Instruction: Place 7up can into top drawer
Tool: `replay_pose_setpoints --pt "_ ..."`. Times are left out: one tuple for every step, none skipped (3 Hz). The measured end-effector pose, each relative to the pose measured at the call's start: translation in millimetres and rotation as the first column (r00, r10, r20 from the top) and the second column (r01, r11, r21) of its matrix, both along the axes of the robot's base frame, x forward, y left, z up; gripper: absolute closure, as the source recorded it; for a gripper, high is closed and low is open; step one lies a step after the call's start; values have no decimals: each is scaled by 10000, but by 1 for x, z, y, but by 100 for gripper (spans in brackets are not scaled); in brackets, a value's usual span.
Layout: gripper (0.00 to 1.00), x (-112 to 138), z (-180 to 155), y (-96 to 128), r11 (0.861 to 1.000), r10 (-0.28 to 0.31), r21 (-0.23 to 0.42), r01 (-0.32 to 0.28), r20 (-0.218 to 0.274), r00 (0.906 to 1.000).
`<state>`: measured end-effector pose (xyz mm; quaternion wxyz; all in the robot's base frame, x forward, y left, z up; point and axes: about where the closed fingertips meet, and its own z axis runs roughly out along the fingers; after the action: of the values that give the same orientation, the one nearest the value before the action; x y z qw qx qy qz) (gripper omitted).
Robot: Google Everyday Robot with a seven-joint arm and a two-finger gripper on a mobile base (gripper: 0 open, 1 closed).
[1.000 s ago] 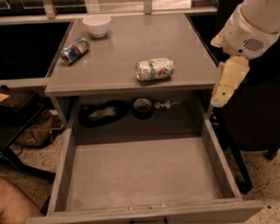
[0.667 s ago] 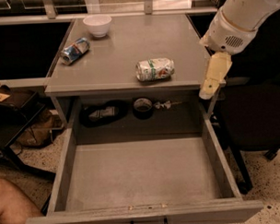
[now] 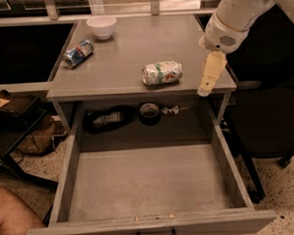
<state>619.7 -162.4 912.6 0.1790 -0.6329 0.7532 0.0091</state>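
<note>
The 7up can point(image 3: 162, 72), whitish-silver with green lettering and a red mark, lies on its side near the front edge of the grey tabletop point(image 3: 135, 47). The top drawer point(image 3: 148, 186) is pulled fully out below it, its flat bottom bare, with a dark handle point(image 3: 155, 234) at the front. My gripper point(image 3: 209, 76) hangs from the white arm over the table's right front corner, to the right of the can and apart from it.
A blue-and-silver can point(image 3: 78, 53) lies at the table's left and a white bowl point(image 3: 101, 26) at the back. A dark roll of tape point(image 3: 149, 112) and a black object point(image 3: 106, 118) sit on the shelf behind the drawer. A person's knee point(image 3: 10, 216) is at the lower left.
My gripper has moved left and down, from beside the table's right edge to over its right front corner, closer to the 7up can. The can and drawer have not moved.
</note>
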Motion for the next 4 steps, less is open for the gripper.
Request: replay_pose_setpoints --pt "0 19 0 0 9996 -46 273 40 200 9998" --pt "0 52 -3 7 9992 97 372 -110 368 9993" --pt "0 82 -6 15 9988 187 447 -211 526 9984" --pt "0 103 -13 22 9982 255 529 -285 553 9981"
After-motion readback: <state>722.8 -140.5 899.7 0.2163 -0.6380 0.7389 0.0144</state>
